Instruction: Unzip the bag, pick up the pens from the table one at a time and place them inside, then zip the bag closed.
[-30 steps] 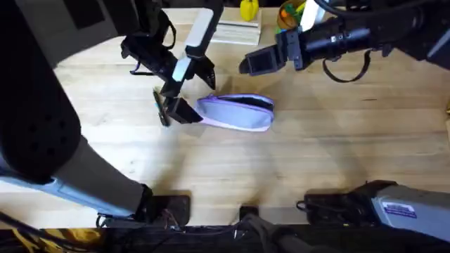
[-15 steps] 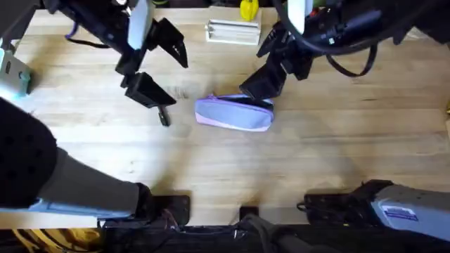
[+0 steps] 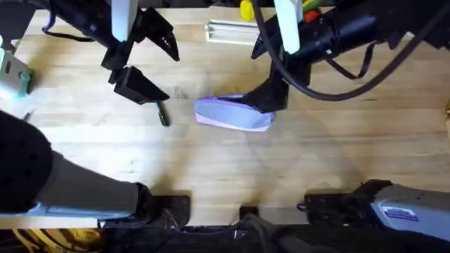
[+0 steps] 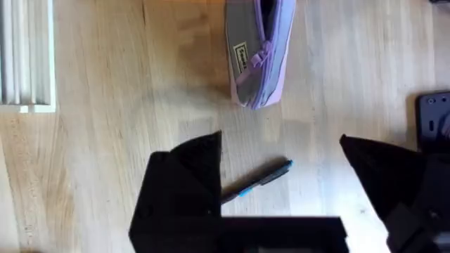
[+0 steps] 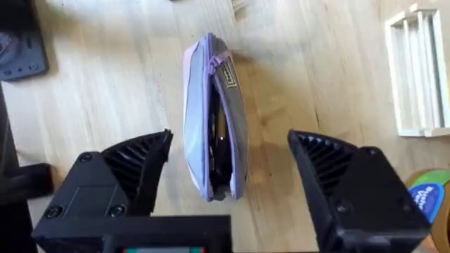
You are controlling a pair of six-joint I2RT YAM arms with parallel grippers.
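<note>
The lavender bag [image 3: 232,114] lies on the table [image 3: 316,154] with its zipper open; in the right wrist view the bag [image 5: 214,119] shows dark shapes inside its slit. One dark pen [image 3: 163,114] with a teal tip lies on the wood left of the bag. My left gripper [image 3: 151,63] hangs open above and behind that pen; in its wrist view the pen [image 4: 256,183] lies between the spread fingers, with the bag [image 4: 259,53] beyond. My right gripper [image 3: 269,74] is open over the bag's right end, its fingers [image 5: 133,169] straddling the bag.
A white slotted tray [image 3: 232,31] sits at the table's back, with a yellow toy [image 3: 247,8] and a brown tub [image 5: 429,197] near it. Both arm bases line the front edge. Bare wood stretches in front of the bag.
The left gripper has drawn away from the bag, to the left and back. The right gripper swung in from the back right and now sits over the bag's right end.
</note>
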